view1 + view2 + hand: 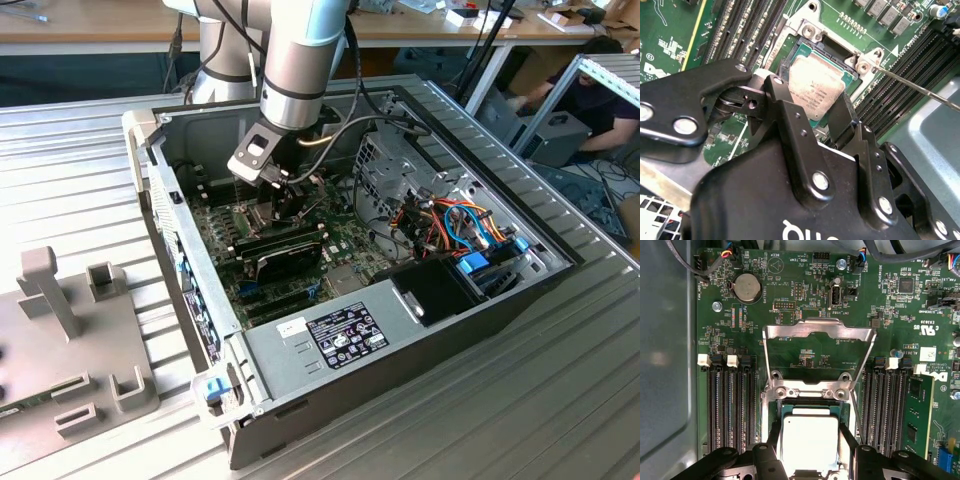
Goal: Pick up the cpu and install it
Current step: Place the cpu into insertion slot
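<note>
- The computer case (420, 375) lies open on the ribbed metal desk (520, 420), with its inside facing up.
- Inside the case a green motherboard (345, 255) covers the floor. A grey power supply (330, 335) fills the near corner, and a bundle of coloured cables (460, 225) sits toward the exterior view's right.
- The arm reaches down into the case, with the end effector (290, 195) low over the board.
- In the first wrist view the socket's metal load frame (817, 330) is swung open and stands tilted up beyond the socket (810, 406).
- The cpu (810, 445) sits within the socket opening with its silver top up. I cannot tell whether it is fully seated.
- The end effector is narrowed onto the cpu, and its black fingers (849, 442) press against two opposite edges.
- The second wrist view shows the same grip on the cpu (817, 90), with the thin socket lever (920, 90) sticking out to one side.
- Rows of memory slots (732, 410) flank the socket, and one of them holds a green module (914, 415).
- A grey fixture (70, 340) stands on the desk at the exterior view's left, apart from the case.
</note>
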Tool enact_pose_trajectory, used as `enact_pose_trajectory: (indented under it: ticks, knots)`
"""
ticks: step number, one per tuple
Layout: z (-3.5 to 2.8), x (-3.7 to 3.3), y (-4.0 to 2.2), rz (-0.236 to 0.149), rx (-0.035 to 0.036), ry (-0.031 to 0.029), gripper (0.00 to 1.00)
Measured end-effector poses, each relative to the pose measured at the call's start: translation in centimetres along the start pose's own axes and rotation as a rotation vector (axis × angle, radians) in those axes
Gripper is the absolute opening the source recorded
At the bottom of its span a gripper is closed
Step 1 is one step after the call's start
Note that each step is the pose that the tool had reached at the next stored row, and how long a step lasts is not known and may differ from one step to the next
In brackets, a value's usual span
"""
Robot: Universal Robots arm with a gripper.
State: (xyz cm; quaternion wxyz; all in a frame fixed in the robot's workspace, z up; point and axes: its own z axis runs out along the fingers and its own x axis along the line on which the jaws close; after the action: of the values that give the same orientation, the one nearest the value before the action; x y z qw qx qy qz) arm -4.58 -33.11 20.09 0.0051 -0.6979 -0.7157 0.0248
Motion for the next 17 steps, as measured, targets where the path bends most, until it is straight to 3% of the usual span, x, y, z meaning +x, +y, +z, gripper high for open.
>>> enact_pose_trajectory:
  ticks: [17]
  knots:
    - [0.02, 0.05, 0.00, -0.011, -0.0002, -0.0005, 0.55]
